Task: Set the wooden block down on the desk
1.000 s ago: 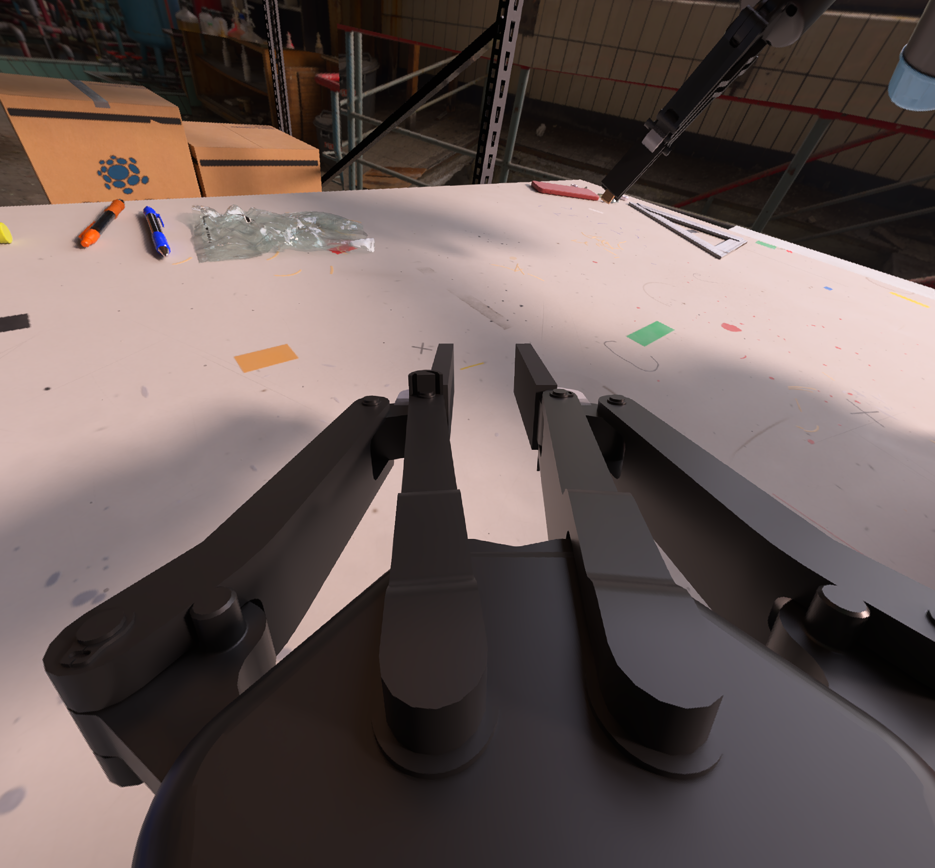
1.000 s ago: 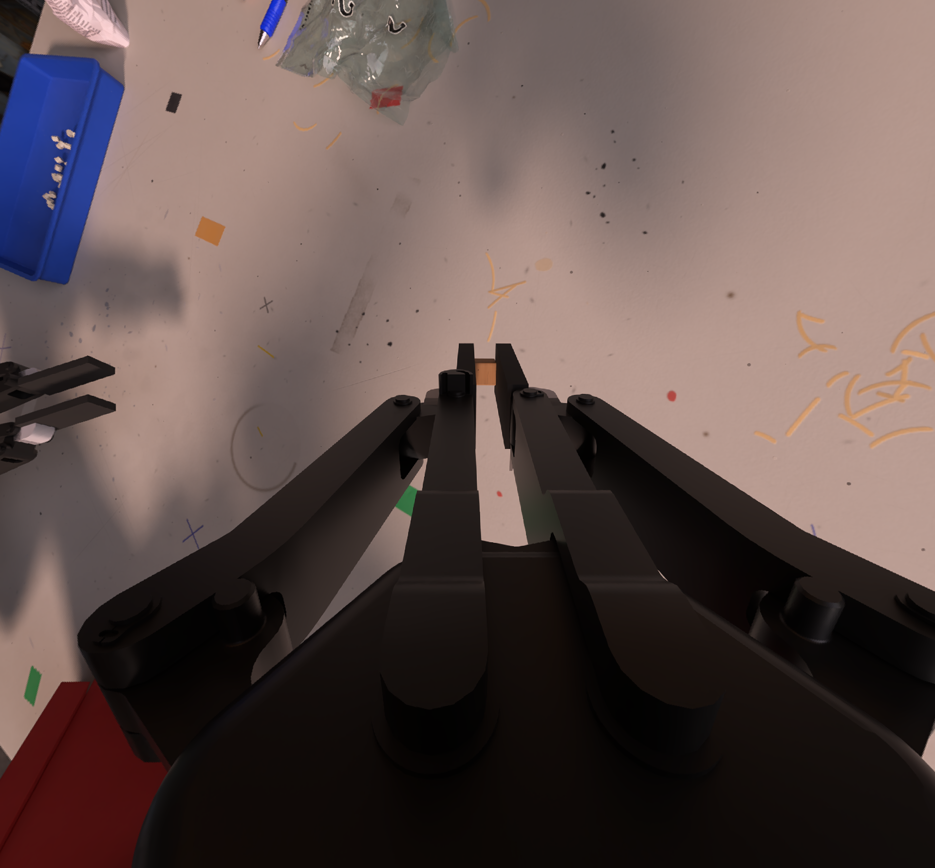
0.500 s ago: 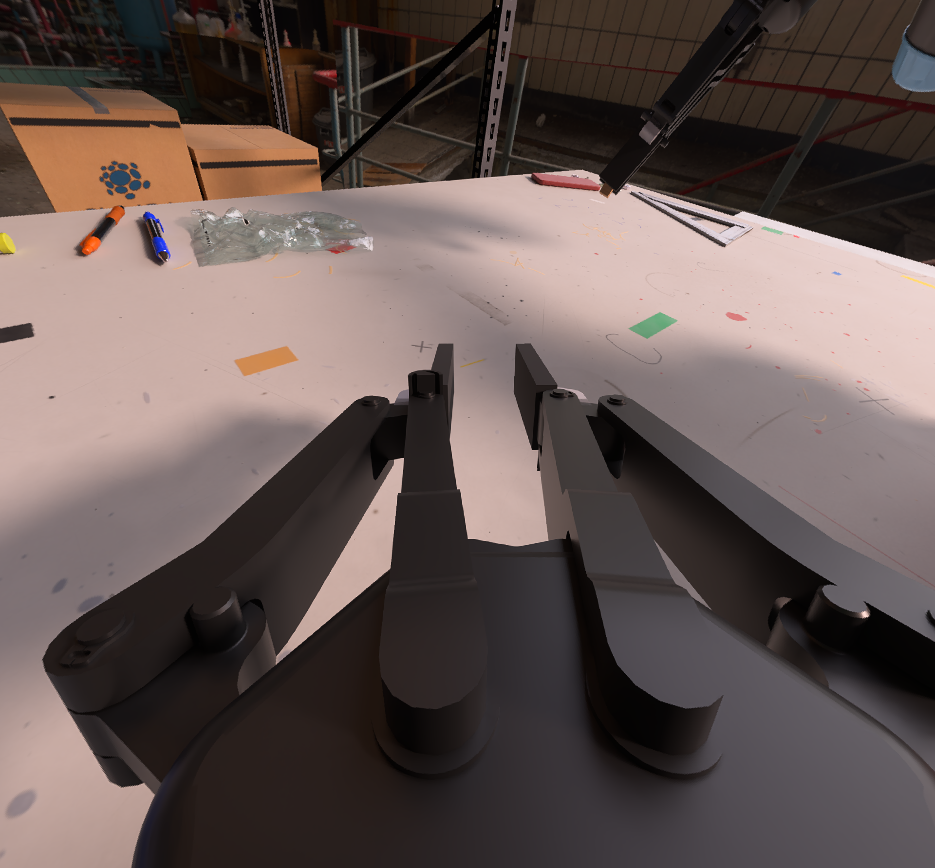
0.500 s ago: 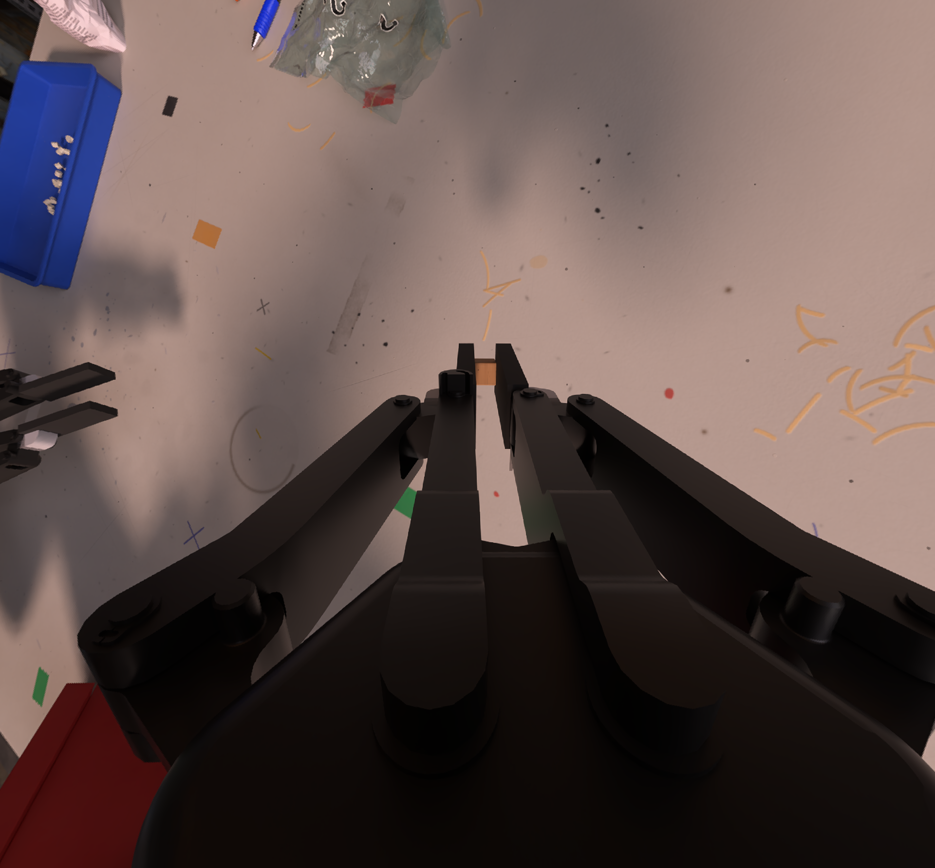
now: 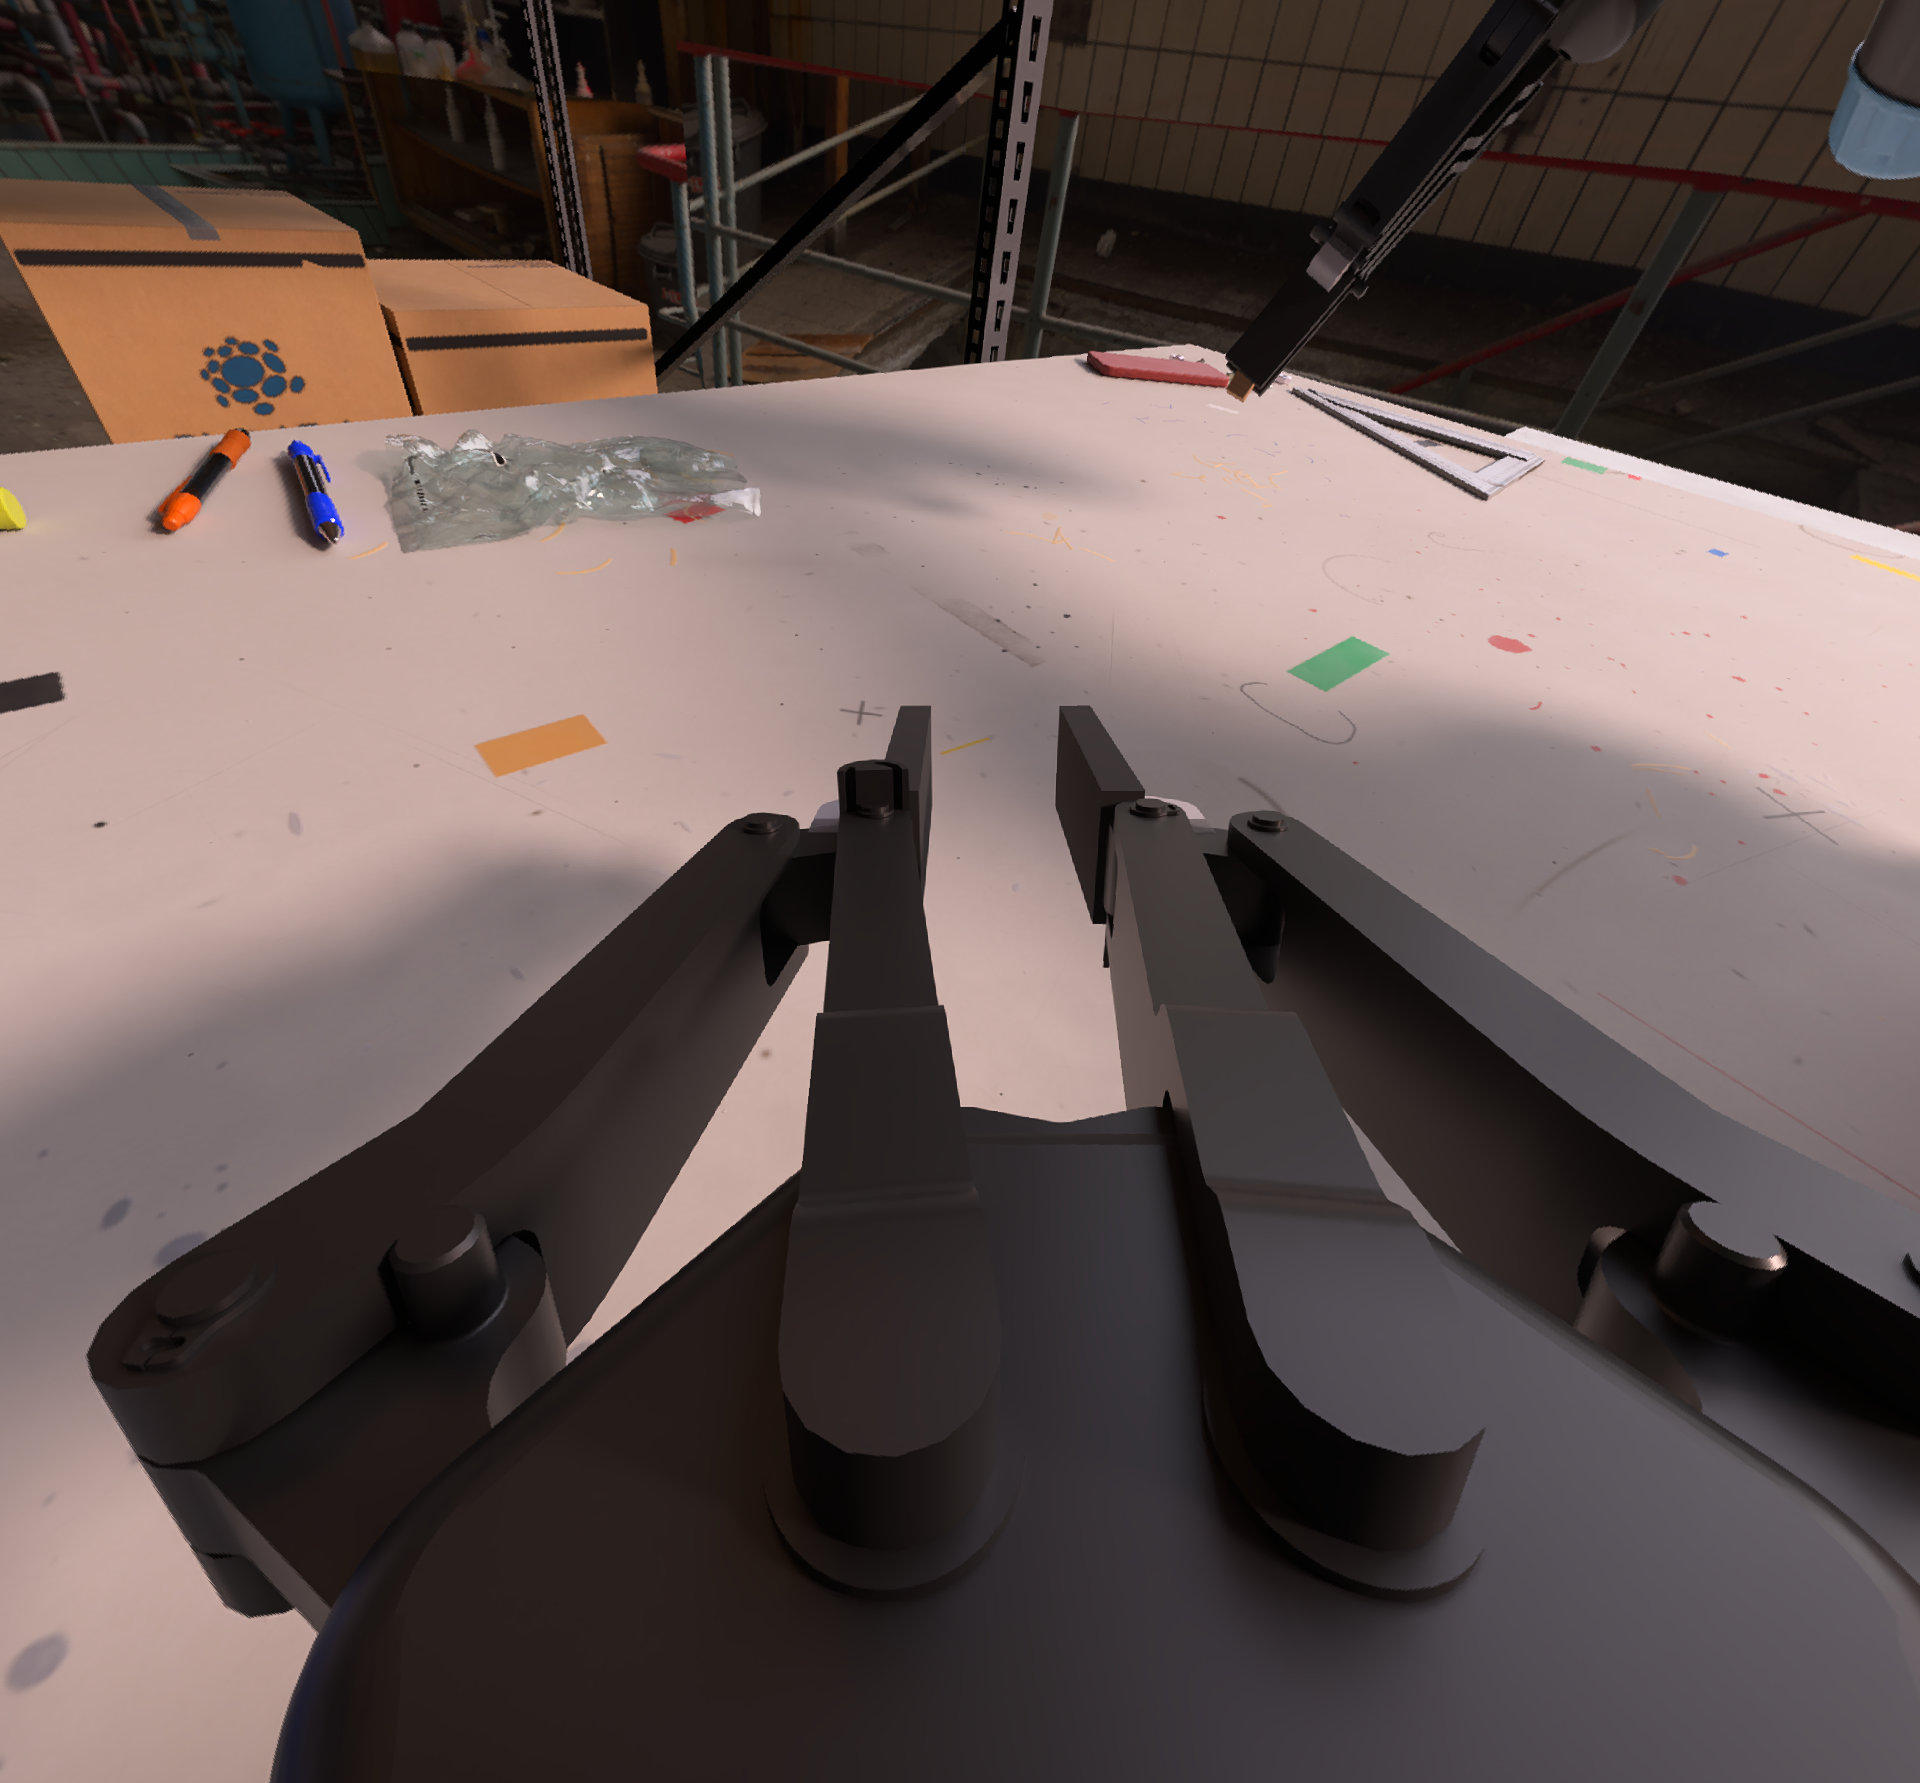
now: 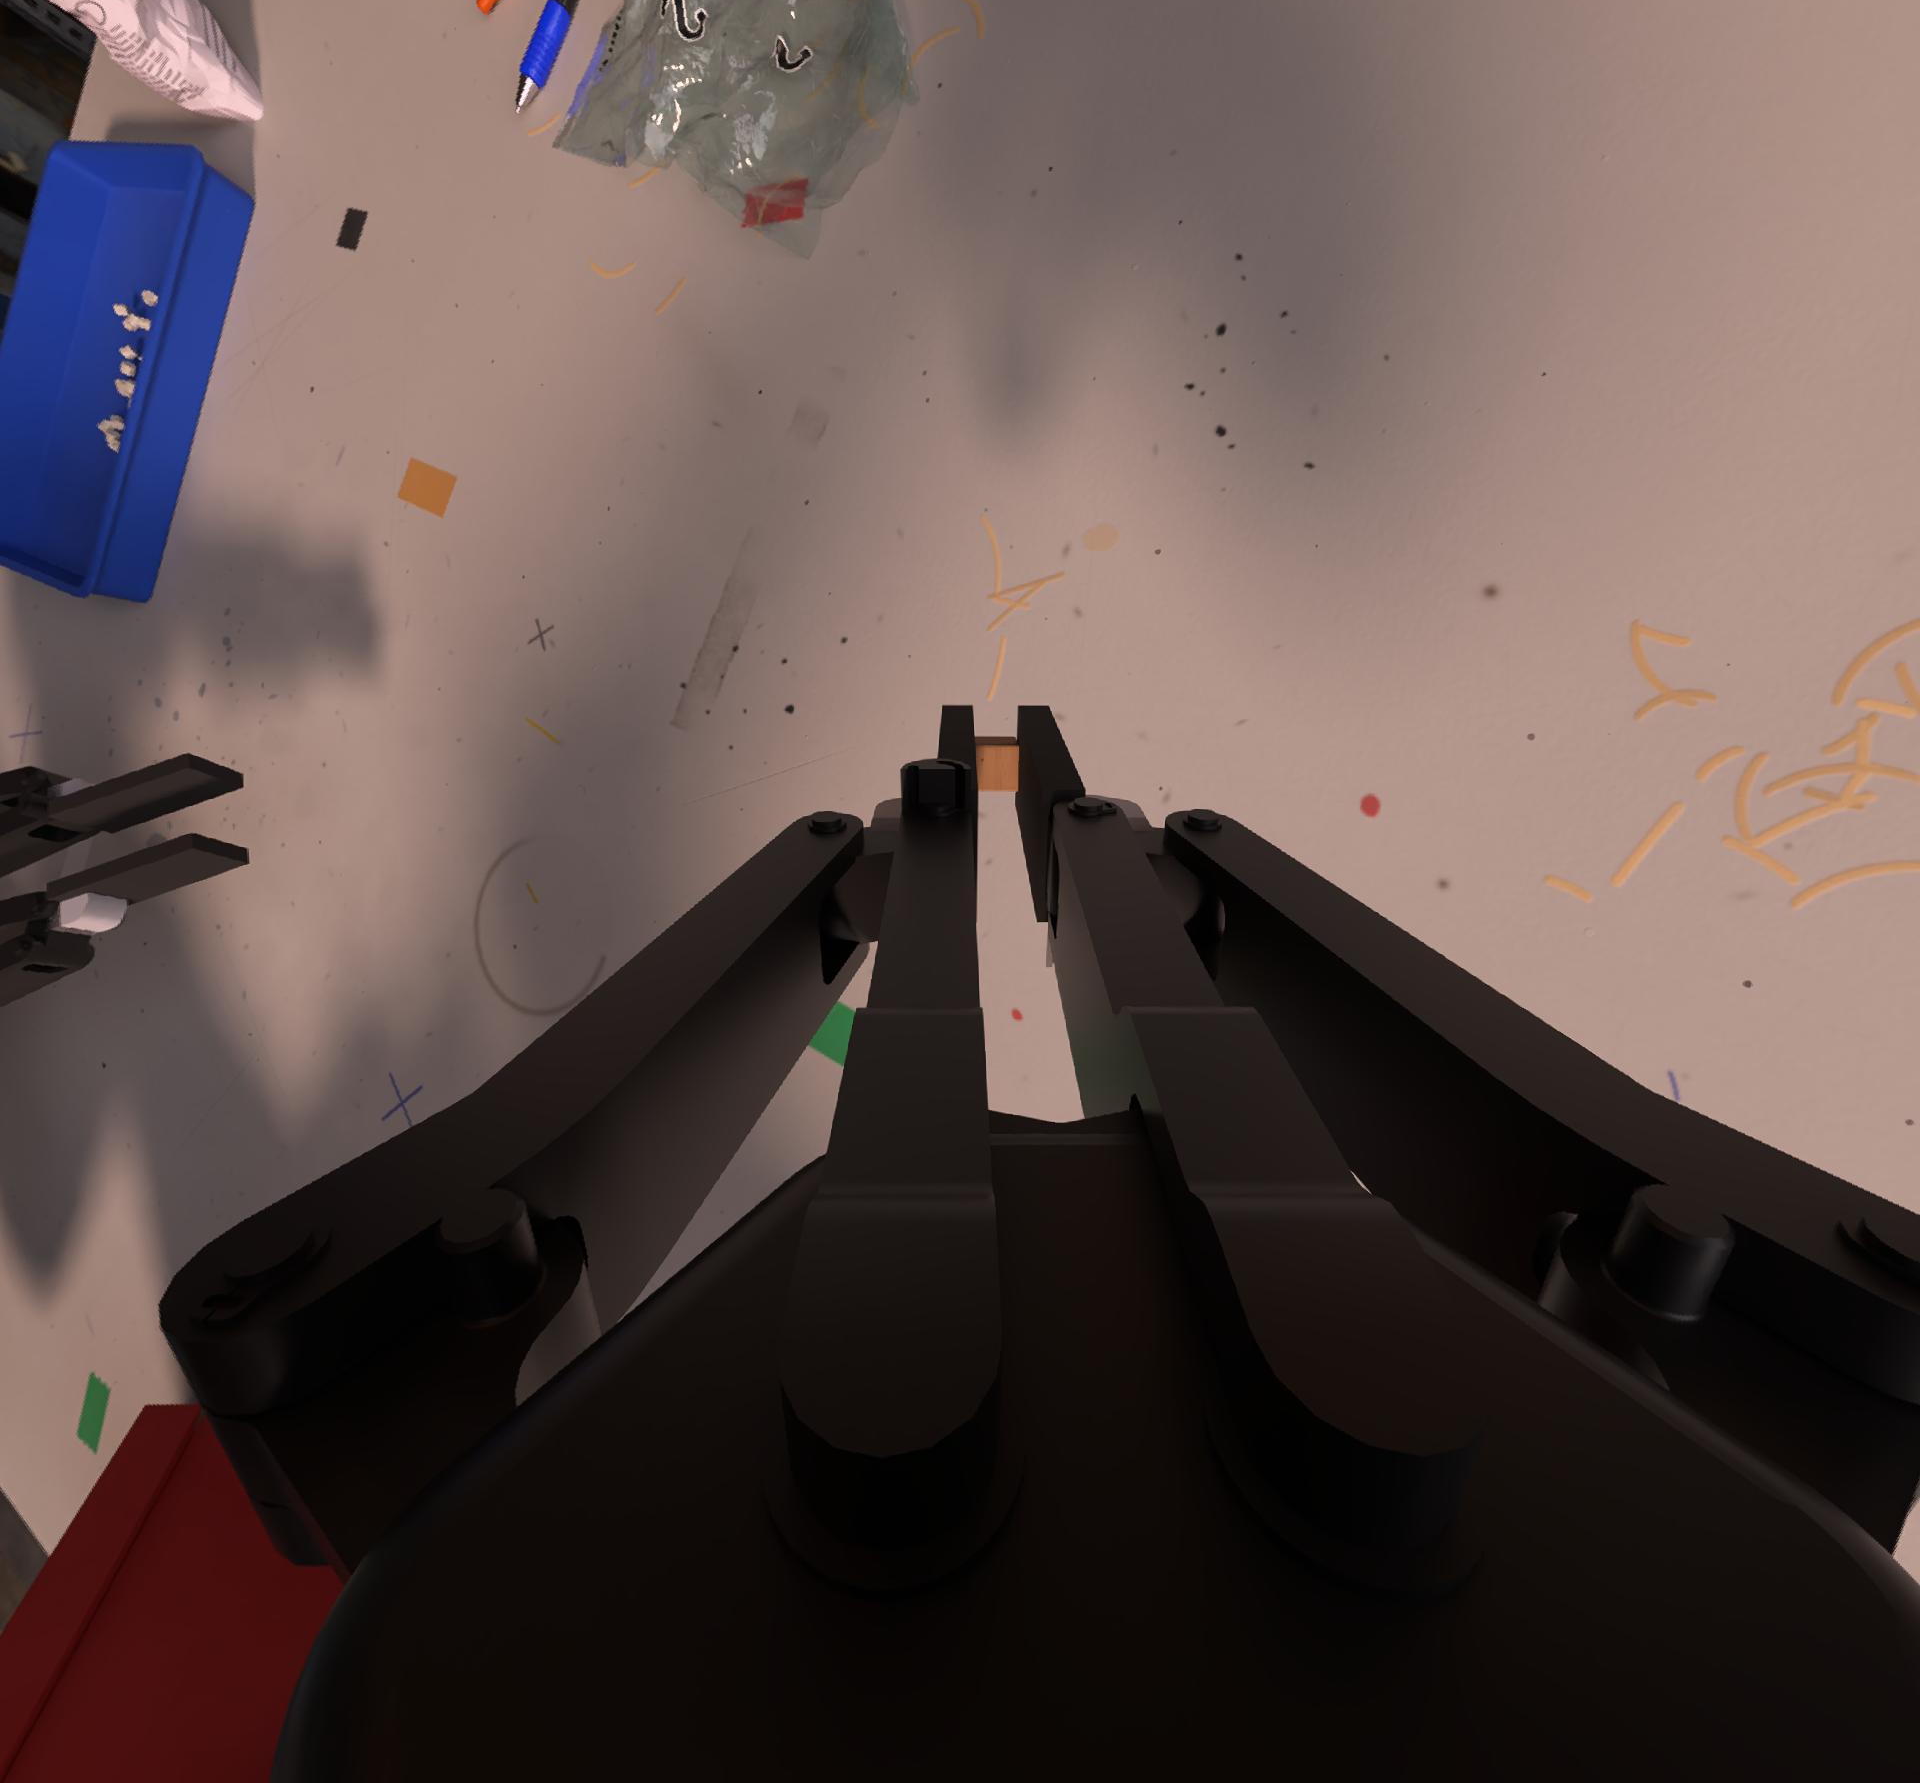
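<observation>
My right gripper [image 6: 997,736] is shut on a small wooden block [image 6: 997,763] held between its fingertips, above the pale desk [image 6: 1351,383]. In the left wrist view the right gripper [image 5: 1252,383] hangs over the far side of the desk, the block [image 5: 1238,386] a tiny tan tip just above the surface. My left gripper [image 5: 992,746] is open and empty, low over the desk's middle. It also shows at the left edge of the right wrist view [image 6: 135,829].
A crumpled clear plastic bag [image 5: 551,486], an orange marker [image 5: 203,478] and a blue pen [image 5: 314,492] lie at the far left. A blue bin [image 6: 104,362], a red box [image 6: 125,1577], a metal triangle ruler [image 5: 1423,450] and a flat red piece [image 5: 1153,369] lie around.
The right gripper with the block has lifted slightly and shifted; the desk looks a little farther in its view. The left gripper stays open, its view drifting slightly.
</observation>
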{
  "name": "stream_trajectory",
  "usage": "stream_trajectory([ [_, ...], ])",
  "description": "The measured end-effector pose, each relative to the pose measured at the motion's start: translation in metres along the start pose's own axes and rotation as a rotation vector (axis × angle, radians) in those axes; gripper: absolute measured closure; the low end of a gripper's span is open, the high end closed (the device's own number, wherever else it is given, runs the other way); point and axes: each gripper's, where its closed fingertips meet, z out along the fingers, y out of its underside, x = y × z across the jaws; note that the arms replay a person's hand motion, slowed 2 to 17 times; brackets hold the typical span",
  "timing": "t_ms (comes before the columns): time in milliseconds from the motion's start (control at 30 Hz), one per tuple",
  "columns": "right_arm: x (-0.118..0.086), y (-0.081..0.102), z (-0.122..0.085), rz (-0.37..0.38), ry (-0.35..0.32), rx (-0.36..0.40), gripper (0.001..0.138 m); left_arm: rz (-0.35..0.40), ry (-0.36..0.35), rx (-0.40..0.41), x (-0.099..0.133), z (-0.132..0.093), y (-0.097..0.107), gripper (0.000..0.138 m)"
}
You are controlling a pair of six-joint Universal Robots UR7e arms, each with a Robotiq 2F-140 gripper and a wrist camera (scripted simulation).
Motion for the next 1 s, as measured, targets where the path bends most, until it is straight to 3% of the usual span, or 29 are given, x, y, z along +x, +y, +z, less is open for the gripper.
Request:
stream_trajectory([
  [1000, 0.0002, 0.0039, 0.0018, -0.002, -0.001, -0.012, 0.128, -0.009, 0.009, -0.01, 0.0017, 0.0024, 0.0031, 0.106],
])
